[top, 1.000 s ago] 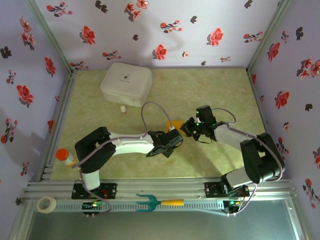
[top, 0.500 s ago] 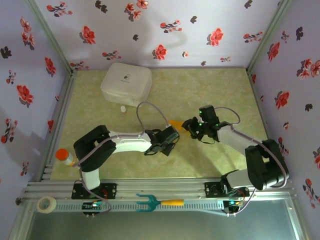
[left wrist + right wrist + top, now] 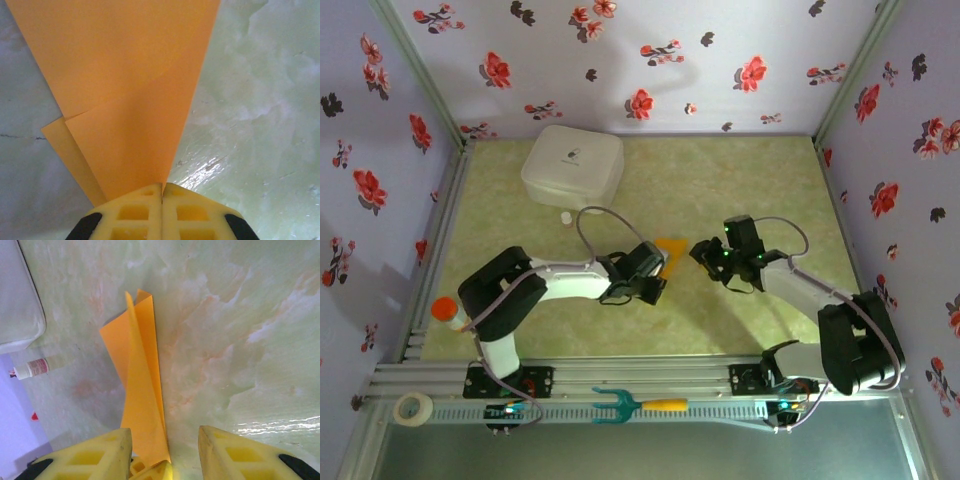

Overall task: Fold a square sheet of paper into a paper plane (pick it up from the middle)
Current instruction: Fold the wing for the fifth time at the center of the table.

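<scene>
The paper plane (image 3: 670, 246) is a folded orange-yellow sheet, narrowing to a point at the left gripper. My left gripper (image 3: 656, 268) is shut on its narrow end; in the left wrist view the yellow jaws meet (image 3: 162, 186) with the paper plane (image 3: 130, 100) fanning out above the table. My right gripper (image 3: 704, 253) stands just right of the paper, open. In the right wrist view its fingers (image 3: 112, 450) are spread apart (image 3: 162, 447), and the paper plane (image 3: 140, 390) rises ahead of them with one flap standing up, touching neither pad.
A white lidded box (image 3: 572, 167) sits at the back left, with a small bottle (image 3: 566, 217) in front of it. An orange-capped bottle (image 3: 447, 312) lies at the left edge. A tape roll (image 3: 413, 407) and a teal fork tool (image 3: 620, 405) rest on the front rail.
The right gripper has opened, let go of the paper and drawn back to the right. The left gripper stays shut on the paper and has shifted slightly left.
</scene>
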`<state>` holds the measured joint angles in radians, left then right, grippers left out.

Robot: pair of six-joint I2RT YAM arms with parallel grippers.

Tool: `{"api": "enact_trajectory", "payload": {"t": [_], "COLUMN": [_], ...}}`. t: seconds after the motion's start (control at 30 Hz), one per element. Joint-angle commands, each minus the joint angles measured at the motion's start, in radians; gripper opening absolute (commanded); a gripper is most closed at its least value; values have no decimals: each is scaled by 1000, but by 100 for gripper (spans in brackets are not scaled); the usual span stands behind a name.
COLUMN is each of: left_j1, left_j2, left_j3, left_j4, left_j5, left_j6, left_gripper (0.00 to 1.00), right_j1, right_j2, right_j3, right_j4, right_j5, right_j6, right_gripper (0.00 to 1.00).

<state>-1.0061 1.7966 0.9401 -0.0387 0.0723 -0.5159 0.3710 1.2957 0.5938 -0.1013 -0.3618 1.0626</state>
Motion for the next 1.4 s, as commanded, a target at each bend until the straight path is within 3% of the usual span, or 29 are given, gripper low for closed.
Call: {"api": "enact_trajectory", "payload": {"t": [0.0,0.17,0.5,0.7,0.97,1.37], "left_j1": [29,76,115,136,149,170], "left_j2": [-20,-6,35,59,74,95], "left_j3": [-71,-140,-170,-191,-210,-242], "left_j4": [114,292,404,475,507,599], "left_j5": [154,310,425,472,484,527], "left_j6": [-50,-115,-179,-231,-273,-355], "left_gripper": [2,0,0,0,0,0], "right_j1": [2,18,89,115,110,63], "right_j2": [-32,-39,88,167,193,218], "right_j3": [-30,-65,-77,-66,-83,-118], "right_j4": [81,167,397,461,456,568], "right_j5": [5,-32,-172,-204,-159,-216], "right_j6": [-70,-141,-143,-130,-124,-59], "right_gripper": [39,35,18,12,10,10]}}
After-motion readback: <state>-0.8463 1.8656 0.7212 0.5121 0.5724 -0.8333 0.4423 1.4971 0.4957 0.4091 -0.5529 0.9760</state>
